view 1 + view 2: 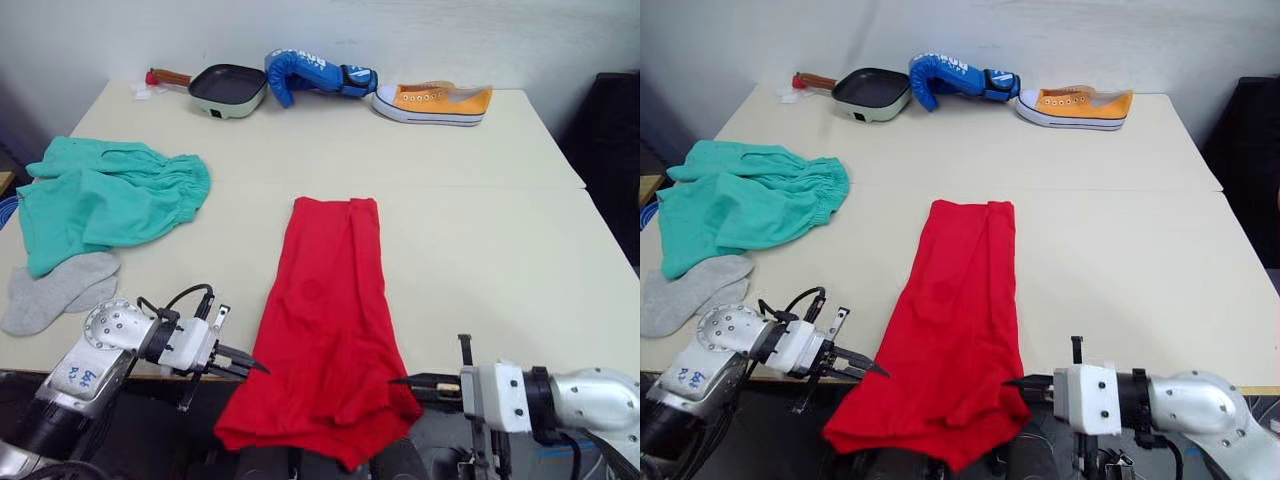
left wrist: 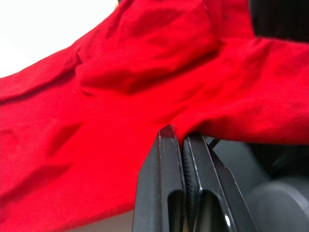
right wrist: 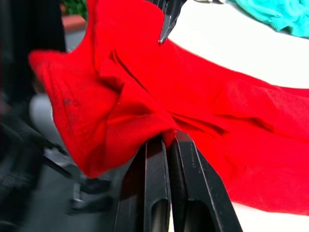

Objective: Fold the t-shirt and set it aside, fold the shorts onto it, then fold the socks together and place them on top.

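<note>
Both grippers are clenched on the near end of the t-shirt (image 1: 325, 320): the left gripper (image 1: 250, 365) pinches its left edge and the right gripper (image 1: 405, 380) its right edge, each with only a thin bite of cloth between the fingers. The likeliest trouble is one edge slipping free as the end is carried over, since the grips look shallow and the fabric is bunched, leaving a skewed or lopsided fold. The hanging end could also drag on the worktop (image 1: 480, 250) edge. The t-shirt is bright red, already narrowed into a long strip running away from the robot, its near end drooping off the edge, wrinkled. The shorts (image 1: 105, 195) and socks (image 1: 55, 290) lie well apart on the left.
</note>
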Controlling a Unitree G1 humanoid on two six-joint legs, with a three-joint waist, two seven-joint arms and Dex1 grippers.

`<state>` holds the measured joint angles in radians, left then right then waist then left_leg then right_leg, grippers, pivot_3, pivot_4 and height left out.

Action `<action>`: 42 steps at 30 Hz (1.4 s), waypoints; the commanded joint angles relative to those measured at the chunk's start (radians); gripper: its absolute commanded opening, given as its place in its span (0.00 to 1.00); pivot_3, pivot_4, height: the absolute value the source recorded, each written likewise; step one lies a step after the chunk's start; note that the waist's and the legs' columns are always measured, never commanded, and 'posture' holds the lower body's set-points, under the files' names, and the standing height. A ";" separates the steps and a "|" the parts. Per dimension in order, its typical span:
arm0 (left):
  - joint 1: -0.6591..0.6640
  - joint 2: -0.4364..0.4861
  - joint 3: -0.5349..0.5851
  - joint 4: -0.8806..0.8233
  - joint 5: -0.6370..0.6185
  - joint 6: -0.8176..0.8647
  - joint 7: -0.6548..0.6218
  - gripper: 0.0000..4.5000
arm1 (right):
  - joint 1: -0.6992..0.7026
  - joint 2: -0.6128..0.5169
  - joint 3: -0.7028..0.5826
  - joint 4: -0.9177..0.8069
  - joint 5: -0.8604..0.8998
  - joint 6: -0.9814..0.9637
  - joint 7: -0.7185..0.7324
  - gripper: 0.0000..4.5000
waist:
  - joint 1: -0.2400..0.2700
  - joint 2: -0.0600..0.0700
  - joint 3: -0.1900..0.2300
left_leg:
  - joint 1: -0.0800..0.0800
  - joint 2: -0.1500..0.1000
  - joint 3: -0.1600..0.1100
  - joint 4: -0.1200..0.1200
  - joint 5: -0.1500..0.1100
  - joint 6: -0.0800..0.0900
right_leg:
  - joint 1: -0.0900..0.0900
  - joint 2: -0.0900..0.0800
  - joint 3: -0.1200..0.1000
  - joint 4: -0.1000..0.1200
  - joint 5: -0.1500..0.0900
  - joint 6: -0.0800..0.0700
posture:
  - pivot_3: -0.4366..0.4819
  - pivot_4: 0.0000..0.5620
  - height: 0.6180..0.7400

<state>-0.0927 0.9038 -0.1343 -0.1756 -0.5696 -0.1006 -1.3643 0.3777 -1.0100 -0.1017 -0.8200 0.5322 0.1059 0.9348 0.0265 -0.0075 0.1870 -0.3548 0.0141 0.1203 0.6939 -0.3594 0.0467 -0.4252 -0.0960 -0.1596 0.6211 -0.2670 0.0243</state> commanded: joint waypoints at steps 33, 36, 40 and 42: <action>-1.012 -0.530 0.345 1.311 0.125 0.783 0.783 0.00 | -1.524 0.560 -0.093 1.881 -0.013 0.743 -0.277 0.01 | -0.037 -0.002 0.003 | -0.015 -0.003 0.000 0.005 0.006 0.001 | -0.011 0.000 -0.004 0.007 0.003 0.005 | 0.48 0.27 1.00; -1.040 -0.518 0.389 1.336 0.123 0.830 0.788 0.00 | -1.511 0.562 -0.068 1.839 -0.045 0.756 -0.242 0.01 | -0.053 -0.002 0.003 | -0.015 -0.003 0.000 0.004 0.007 -0.001 | -0.012 0.000 -0.003 0.008 0.003 0.005 | 0.48 0.27 1.00; -1.073 -0.498 0.468 1.363 0.089 0.914 0.806 0.14 | -1.493 0.553 -0.076 1.773 -0.055 0.771 -0.217 0.00 | -0.056 -0.002 0.003 | -0.016 -0.003 0.001 0.003 0.007 -0.002 | -0.014 0.000 -0.003 0.009 0.003 0.005 | 0.48 0.27 1.00; -1.083 -0.488 0.498 1.365 0.079 0.939 0.822 0.28 | -1.477 0.548 -0.091 1.729 -0.055 0.764 -0.221 0.11 | -0.056 -0.002 0.003 | -0.016 -0.003 0.001 0.003 0.007 -0.002 | -0.015 0.001 -0.003 0.009 0.003 0.005 | 0.48 0.27 1.00</action>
<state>-1.1505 0.3980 0.3366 1.1918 -0.4697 0.8150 -0.5565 -1.1078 -0.4444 -0.1659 0.9658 0.4721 0.8742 0.7052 -0.0293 -0.0094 0.1905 -0.3712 0.0112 0.1210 0.6972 -0.3520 0.0446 -0.4401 -0.0954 -0.1622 0.6301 -0.2640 0.0292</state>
